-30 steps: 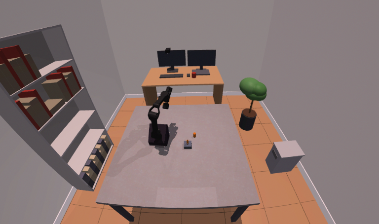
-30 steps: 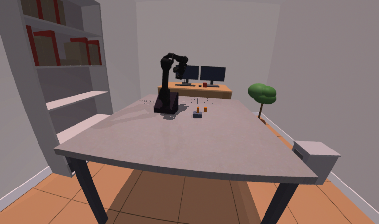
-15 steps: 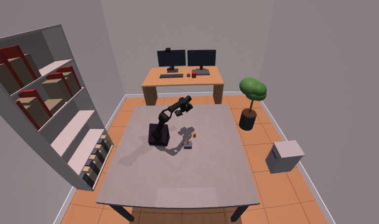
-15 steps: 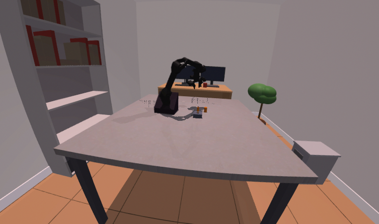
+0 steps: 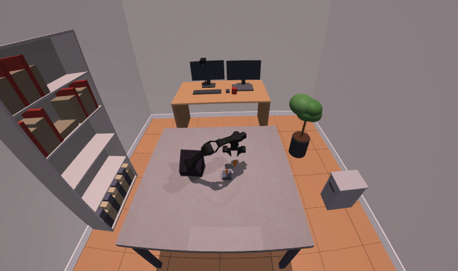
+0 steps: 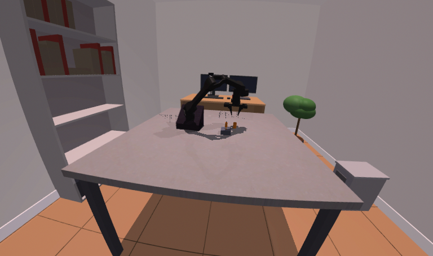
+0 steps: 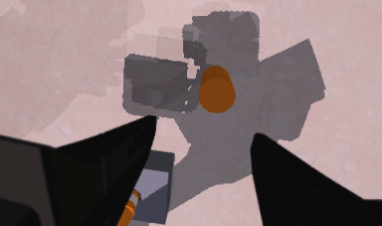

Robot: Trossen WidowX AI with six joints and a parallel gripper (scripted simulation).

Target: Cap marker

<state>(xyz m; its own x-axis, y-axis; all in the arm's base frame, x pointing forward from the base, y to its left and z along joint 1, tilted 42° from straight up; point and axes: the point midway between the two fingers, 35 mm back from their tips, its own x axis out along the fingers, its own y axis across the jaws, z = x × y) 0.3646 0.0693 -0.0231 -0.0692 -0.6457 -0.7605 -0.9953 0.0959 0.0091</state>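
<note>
The orange cap stands upright and loose on the grey table. The orange marker stands upright in the small grey holder block, a short way from the cap. My gripper points down and hangs well above the cap, with its fingers partly open and nothing between them. In the wrist view the cap sits just beyond the gap between the fingertips, and the left finger partly hides the marker.
The arm's dark base block stands on the table to the left of the holder. Beyond the table are a desk with two monitors, a potted plant, a bookshelf and a grey box on the floor.
</note>
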